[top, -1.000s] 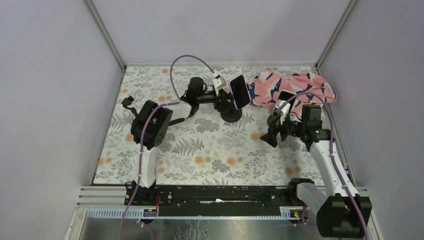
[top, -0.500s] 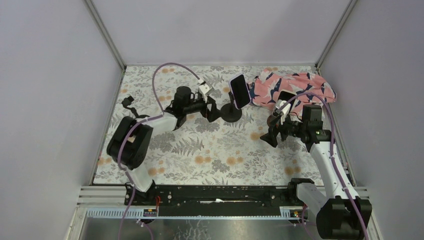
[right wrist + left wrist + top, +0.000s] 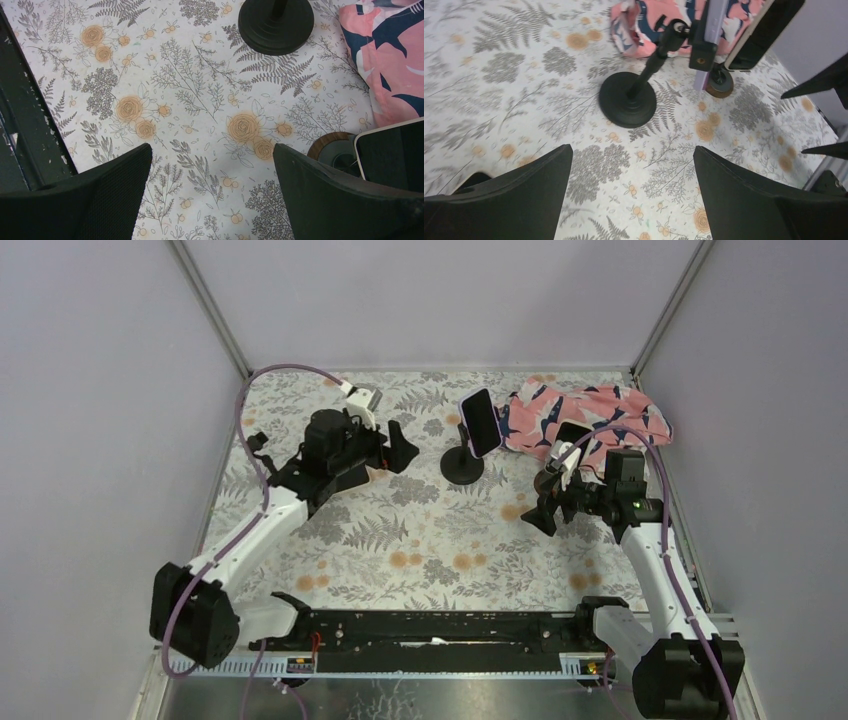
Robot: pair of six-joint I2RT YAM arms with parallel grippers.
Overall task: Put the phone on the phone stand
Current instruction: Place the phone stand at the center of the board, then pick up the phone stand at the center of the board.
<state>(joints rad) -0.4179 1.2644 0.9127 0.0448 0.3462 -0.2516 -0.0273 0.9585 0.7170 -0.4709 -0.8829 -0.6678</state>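
Standing wide apart, left gripper (image 3: 632, 150) fingers: empty, touching nothing. Right gripper (image 3: 212, 147): likewise spread, empty. Phone (image 3: 480, 422): mounted on stand (image 3: 463, 468), ahead of left gripper, well apart. Long axis near upright, leaning. Top view shows its dark screen facing the arms; left wrist view only its purple edge.

Both arms (image 3: 250, 535) have white links, black joints and purple cables (image 3: 290, 368)

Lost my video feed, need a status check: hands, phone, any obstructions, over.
Left hand open, empty. Right hand open, empty. The phone sits on the phone stand. Nothing blocking.
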